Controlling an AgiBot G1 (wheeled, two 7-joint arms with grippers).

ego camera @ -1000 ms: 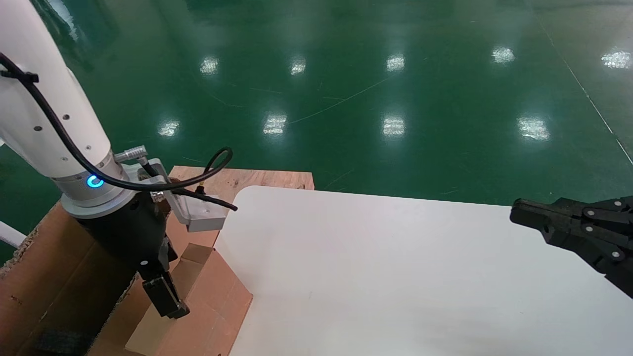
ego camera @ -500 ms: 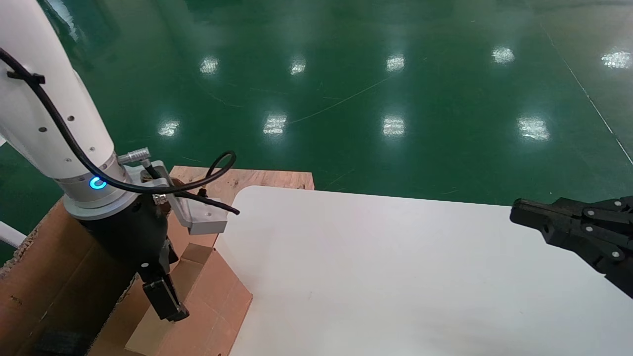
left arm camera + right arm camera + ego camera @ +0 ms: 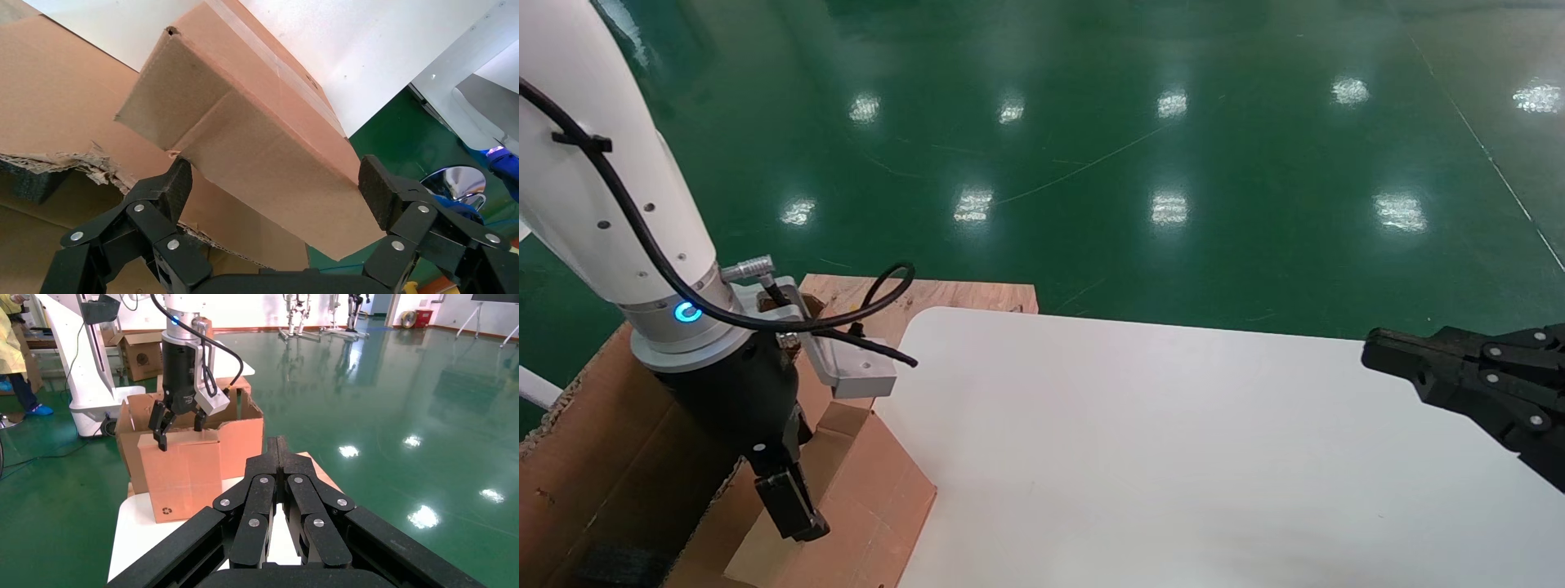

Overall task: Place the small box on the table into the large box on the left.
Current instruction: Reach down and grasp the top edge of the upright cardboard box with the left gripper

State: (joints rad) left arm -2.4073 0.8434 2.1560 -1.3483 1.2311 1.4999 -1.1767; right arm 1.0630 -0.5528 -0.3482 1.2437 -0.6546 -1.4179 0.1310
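The small box [image 3: 870,498] [image 3: 180,478] stands upright on the left edge of the white table [image 3: 1173,457], right against the large box [image 3: 592,441] [image 3: 242,432]. My left gripper [image 3: 782,523] [image 3: 275,184] is open and straddles the small box's upper end [image 3: 263,141], one pad [image 3: 176,184] close to each side; contact cannot be made out. The large box's ragged edge and black foam [image 3: 27,184] show beside it. My right gripper [image 3: 1373,351] [image 3: 277,444] is shut and empty, hovering over the table's right edge.
A pale plywood board [image 3: 928,294] lies behind the table's rounded corner. Green floor surrounds the table. Farther off in the right wrist view are another carton [image 3: 144,352] and a white machine base [image 3: 92,386].
My left arm has shifted slightly down and to the right around the small box. The small box and the right arm have not moved.
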